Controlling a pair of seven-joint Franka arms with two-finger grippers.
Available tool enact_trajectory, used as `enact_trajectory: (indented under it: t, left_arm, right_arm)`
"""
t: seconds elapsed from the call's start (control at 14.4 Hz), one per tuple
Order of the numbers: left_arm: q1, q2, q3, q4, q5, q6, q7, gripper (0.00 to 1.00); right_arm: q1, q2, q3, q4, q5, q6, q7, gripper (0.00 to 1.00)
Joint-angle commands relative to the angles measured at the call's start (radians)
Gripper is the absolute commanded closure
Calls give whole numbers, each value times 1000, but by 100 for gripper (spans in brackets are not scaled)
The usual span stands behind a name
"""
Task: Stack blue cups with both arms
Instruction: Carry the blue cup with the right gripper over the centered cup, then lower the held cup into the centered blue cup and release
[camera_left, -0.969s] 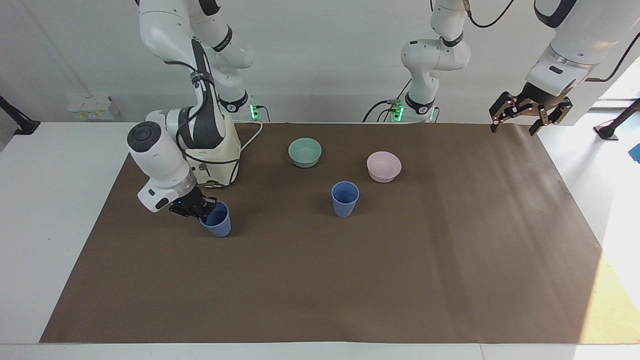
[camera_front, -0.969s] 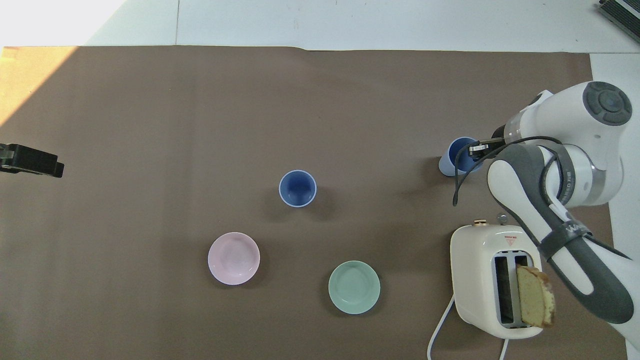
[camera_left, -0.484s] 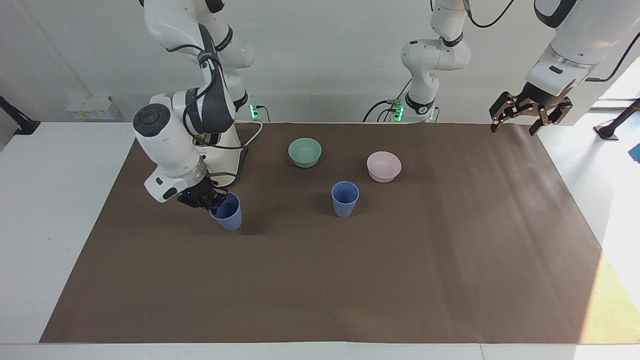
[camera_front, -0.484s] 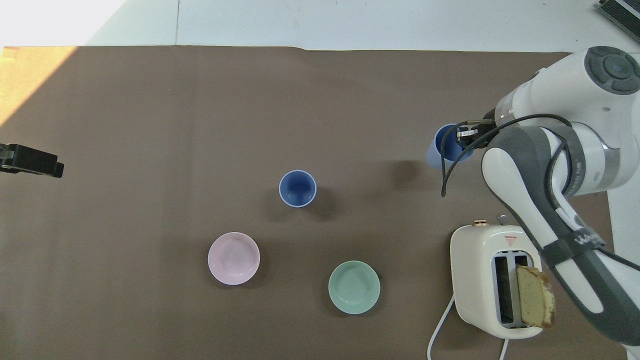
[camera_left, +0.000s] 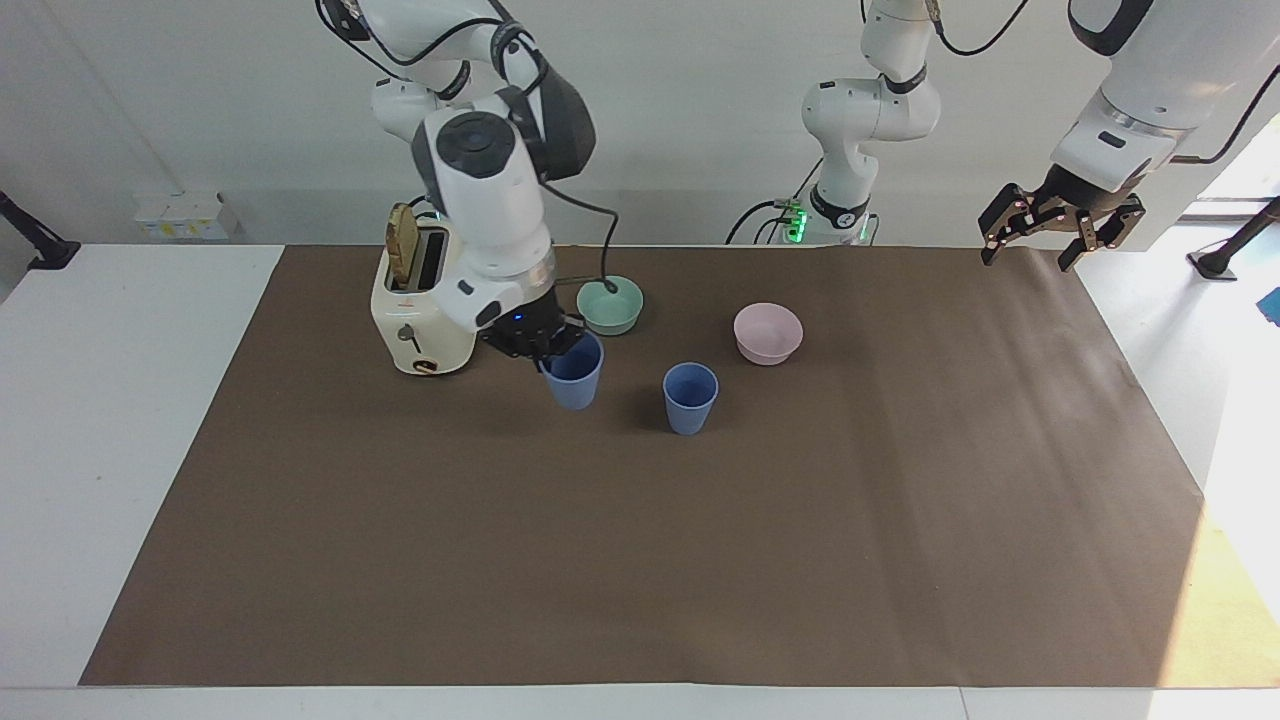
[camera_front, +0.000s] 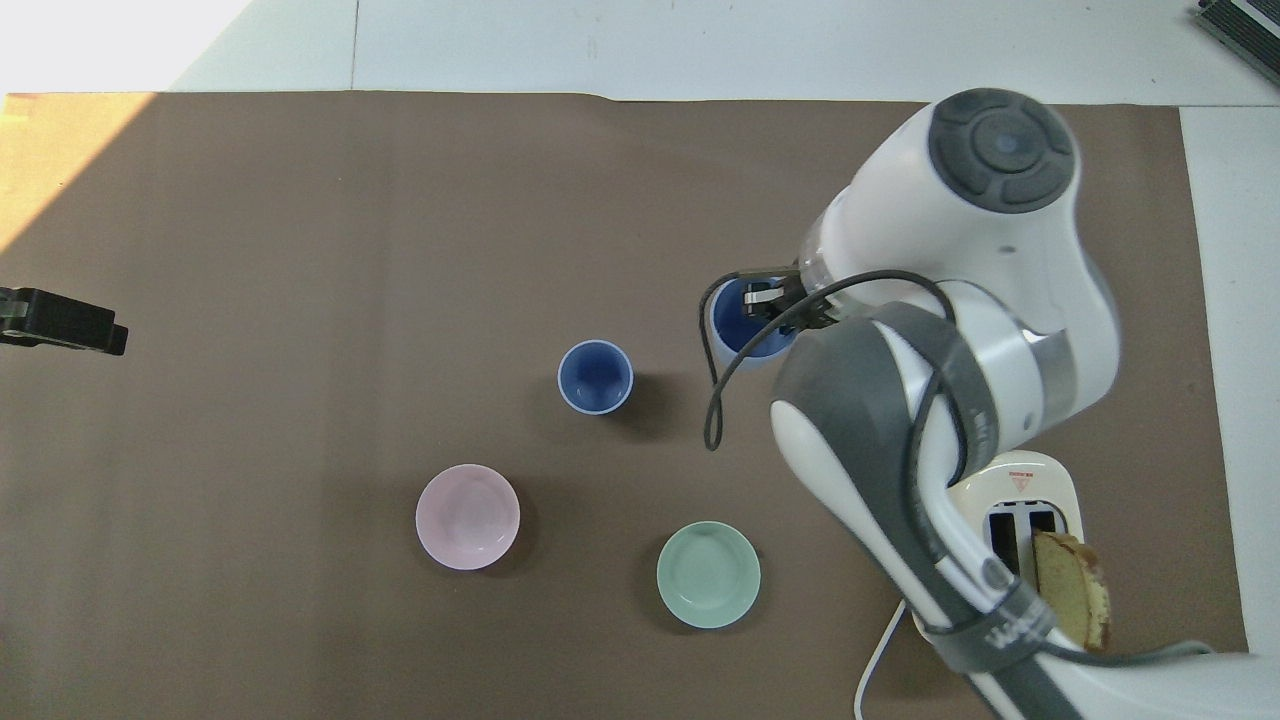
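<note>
One blue cup (camera_left: 690, 400) stands upright on the brown mat, also in the overhead view (camera_front: 595, 377). My right gripper (camera_left: 556, 345) is shut on the rim of the second blue cup (camera_left: 577, 382) and holds it up over the mat between the toaster and the standing cup. From overhead the gripper (camera_front: 765, 300) sits at the held cup's (camera_front: 735, 325) rim, one finger inside it. My left gripper (camera_left: 1030, 258) waits open and empty in the air over the mat's corner at the left arm's end, and its tip shows overhead (camera_front: 60, 322).
A teal bowl (camera_left: 612, 305) and a pink bowl (camera_left: 767, 333) sit nearer to the robots than the standing cup. A cream toaster (camera_left: 410, 310) with a bread slice (camera_left: 403, 232) stands toward the right arm's end. My two arms stand at the table's robot edge.
My right gripper has lifted its blue cup and carried it from in front of the toaster toward the standing cup. The left arm has not moved.
</note>
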Motion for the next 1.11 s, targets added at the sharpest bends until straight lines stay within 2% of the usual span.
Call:
enact_trajectory:
  t: [0.0,0.28,0.55,0.83,1.04]
  left_arm:
    - [17,0,-11,15,12,-20,9,0]
    - [17,0,-11,15,12,-20,9,0]
    - [17,0,-11,15,12,-20,9,0]
    - [17,0,-11,15,12,-20,9,0]
    - [17,0,-11,15,12,-20,9,0]
  right_arm:
    - [82,8,2,30,-28,-24,116,100]
    - [168,-6,2,35,-27,-6,166,100]
    - [168,2,0,23,-12,117,164,100]
    - [165,22,0,-26,-12,183,164,100]
    - [163,22,0,-75,-10,186,163,100]
